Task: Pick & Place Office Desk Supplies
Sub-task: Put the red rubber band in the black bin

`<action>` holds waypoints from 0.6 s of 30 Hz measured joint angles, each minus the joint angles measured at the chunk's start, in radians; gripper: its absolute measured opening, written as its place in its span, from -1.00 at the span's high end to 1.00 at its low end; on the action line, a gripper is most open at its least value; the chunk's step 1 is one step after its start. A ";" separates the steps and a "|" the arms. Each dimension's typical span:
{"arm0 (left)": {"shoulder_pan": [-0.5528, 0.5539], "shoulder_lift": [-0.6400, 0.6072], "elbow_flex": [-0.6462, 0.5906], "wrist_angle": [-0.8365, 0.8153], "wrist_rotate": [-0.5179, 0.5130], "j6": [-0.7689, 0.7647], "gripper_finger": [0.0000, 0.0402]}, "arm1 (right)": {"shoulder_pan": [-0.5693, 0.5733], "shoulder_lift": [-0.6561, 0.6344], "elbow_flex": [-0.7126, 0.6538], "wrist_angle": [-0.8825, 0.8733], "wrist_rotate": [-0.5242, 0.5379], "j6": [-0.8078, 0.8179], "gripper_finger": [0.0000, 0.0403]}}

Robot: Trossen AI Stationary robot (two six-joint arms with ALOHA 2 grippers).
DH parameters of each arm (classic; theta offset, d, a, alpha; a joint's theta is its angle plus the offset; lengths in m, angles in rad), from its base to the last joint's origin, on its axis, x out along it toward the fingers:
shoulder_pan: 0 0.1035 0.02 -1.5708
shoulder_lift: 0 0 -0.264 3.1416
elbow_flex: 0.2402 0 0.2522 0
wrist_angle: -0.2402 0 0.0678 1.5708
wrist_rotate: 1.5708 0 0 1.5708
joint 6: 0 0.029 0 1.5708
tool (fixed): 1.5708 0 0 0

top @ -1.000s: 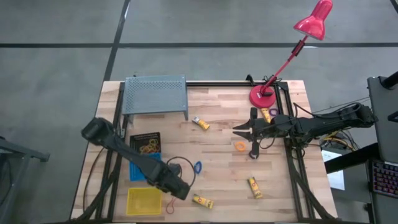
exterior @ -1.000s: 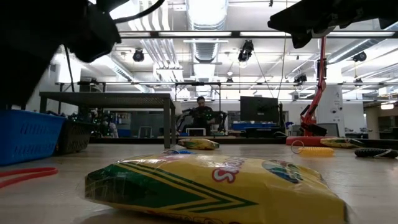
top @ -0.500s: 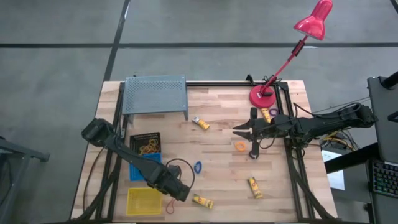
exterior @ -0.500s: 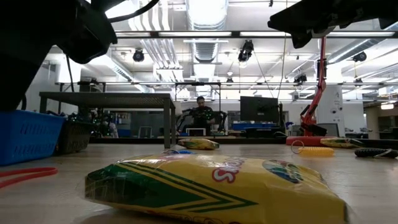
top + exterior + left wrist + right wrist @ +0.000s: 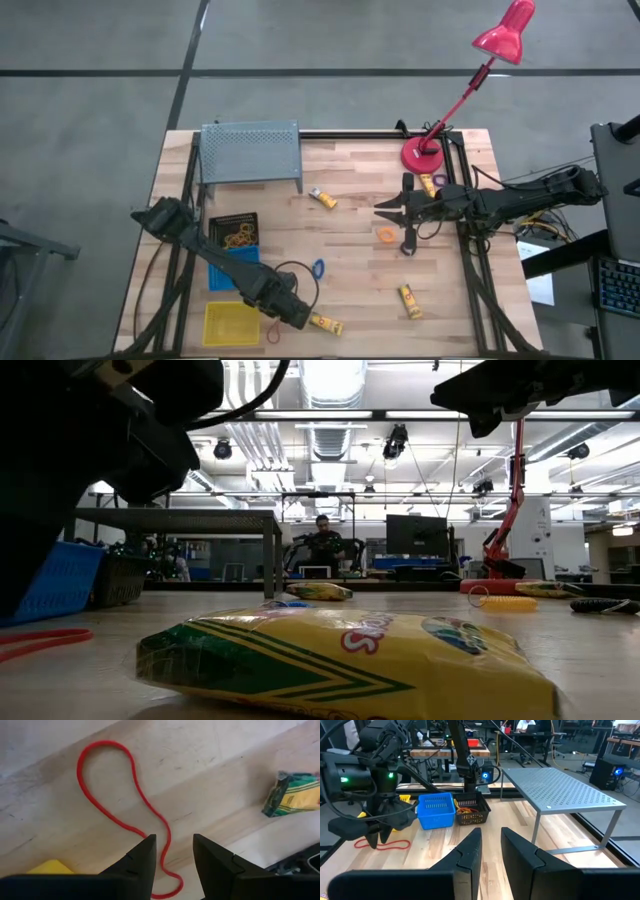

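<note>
Left gripper (image 5: 172, 852): fingers parted, nothing between the pads. It points down at the red rubber-band loop (image 5: 125, 815), which lies flat on the wood and runs through the gap between the fingertips; no grip on it is evident. In the high view this gripper (image 5: 298, 316) sits low at the near edge of the table, between the yellow bin (image 5: 231, 323) and a yellow crayon pack (image 5: 325, 323). The left arm reaches in diagonally from the table's left side, passing over the blue bin (image 5: 222, 274).

Right gripper (image 5: 490, 845): fingers set close with a narrow gap, empty. In the high view it (image 5: 385, 212) is held out level above the right half of the table, facing the left side, the arm entering from the right edge. An orange ring (image 5: 386, 235) lies just beside it.

Surface: light wooden butcher-block table (image 5: 350, 250) on a grey concrete floor. The pink desk lamp (image 5: 470, 80) stands on its round base at the far right corner. A grey perforated metal shelf (image 5: 250, 152) stands at the far left.

Loose supplies: a blue ring (image 5: 317, 268) near the left gripper; further crayon packs at centre (image 5: 321, 198), near right (image 5: 408, 298) and beside the lamp base (image 5: 428, 184).

Containers: the black bin (image 5: 235, 232) holds orange and yellow rubber bands. The yellow bin looks empty.

Room: the low view shows an open workshop with benches, monitors and a seated person (image 5: 322, 542) in the distance.
</note>
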 joint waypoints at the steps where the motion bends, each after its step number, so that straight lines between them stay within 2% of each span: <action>1: 0.000 0.004 0.000 0.002 -0.002 0.000 0.34 | 0.000 0.000 0.000 0.000 0.000 -0.001 0.66; 13: -0.001 0.046 0.002 0.022 0.015 0.001 0.41 | 0.000 0.000 0.000 0.001 0.000 0.000 0.66; 18: -0.002 0.047 0.001 0.015 -0.003 0.058 0.63 | 0.000 0.000 0.000 0.001 0.000 0.000 0.66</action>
